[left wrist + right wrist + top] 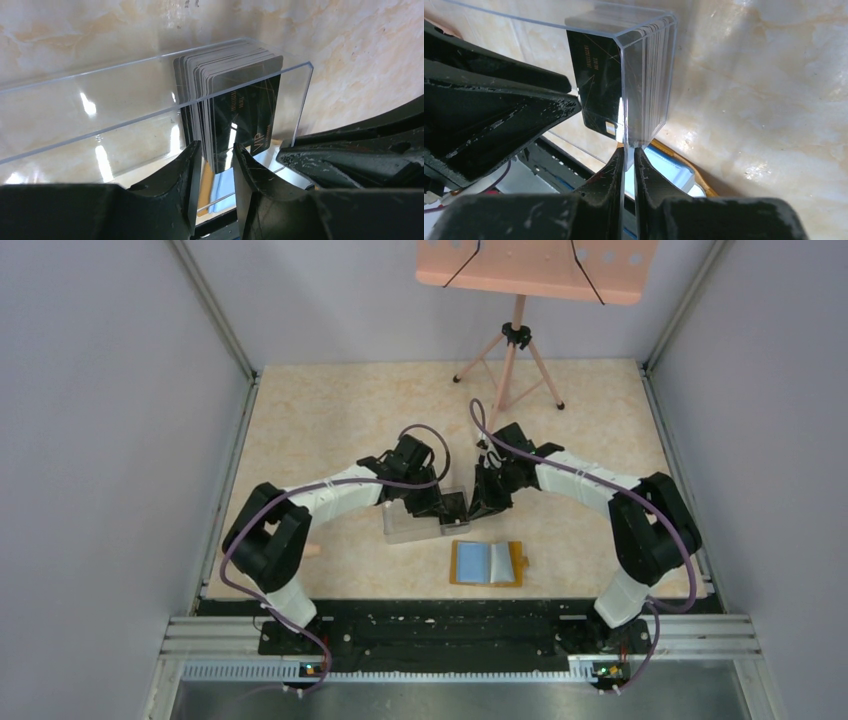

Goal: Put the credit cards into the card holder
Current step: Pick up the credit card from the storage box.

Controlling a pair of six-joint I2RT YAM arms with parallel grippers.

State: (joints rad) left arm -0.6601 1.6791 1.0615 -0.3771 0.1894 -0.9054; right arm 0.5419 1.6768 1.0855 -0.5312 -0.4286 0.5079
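Note:
A stack of dark credit cards (240,107) stands on edge in the right end of a clear plastic box (412,523). The cards also show in the right wrist view (594,85). The orange-tan card holder (487,563) lies open, blue-grey pockets up, just in front of the box. My left gripper (216,147) is open by a narrow gap, its tips at the lower edge of the front cards; I cannot tell if they touch. My right gripper (629,149) is shut on the box's clear end wall (644,75). Both grippers (447,508) (476,506) meet over the box's right end.
A pink music stand on a tripod (515,340) stands at the back of the table. Grey walls close in both sides. A black rail (440,625) runs along the near edge. The card holder shows under the box in the right wrist view (674,167).

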